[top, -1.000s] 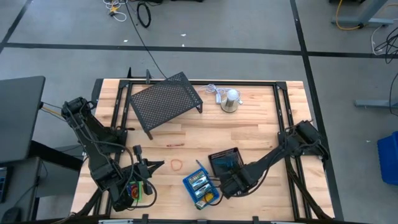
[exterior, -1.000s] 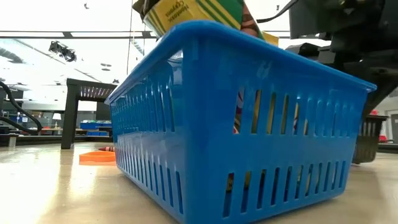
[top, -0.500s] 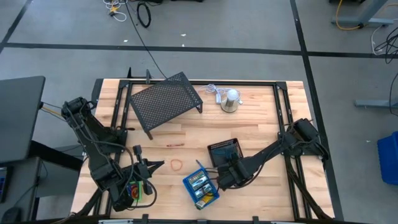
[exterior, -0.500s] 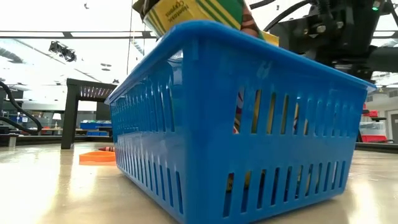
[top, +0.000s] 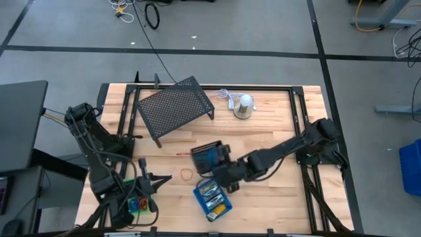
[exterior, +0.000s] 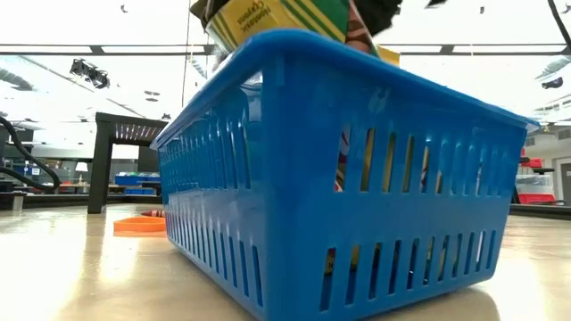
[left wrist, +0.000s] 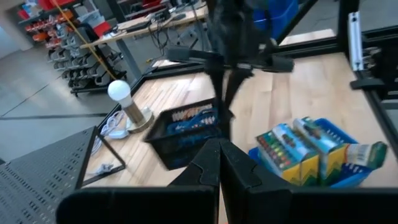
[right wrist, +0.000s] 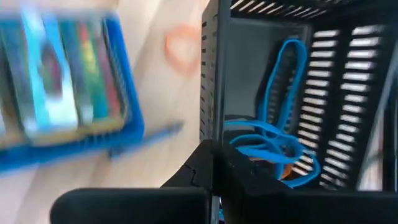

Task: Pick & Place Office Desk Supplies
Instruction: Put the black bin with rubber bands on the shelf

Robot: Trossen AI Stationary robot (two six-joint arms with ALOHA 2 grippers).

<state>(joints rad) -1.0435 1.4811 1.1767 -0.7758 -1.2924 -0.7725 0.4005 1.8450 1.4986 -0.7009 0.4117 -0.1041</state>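
Wooden table (top: pixel 263 135) — black-mesh tray (top: pixel 207 158) clamped in right gripper (top: pixel 220 172).

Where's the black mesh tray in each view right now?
High view: black mesh tray at table centre, gripped by the right gripper.
Low view: not in it.
Left wrist view: mid-frame, hanging under the right arm.
Right wrist view: fills the right half, blue loops inside.
Shared landmark: blue tray of crayon boxes.

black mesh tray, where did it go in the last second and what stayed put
The right gripper, shut on the small black mesh tray holding blue elastic loops, carried it left across the table, past the blue slotted plastic basket. The basket and orange loop stayed put; the left gripper shifted slightly.
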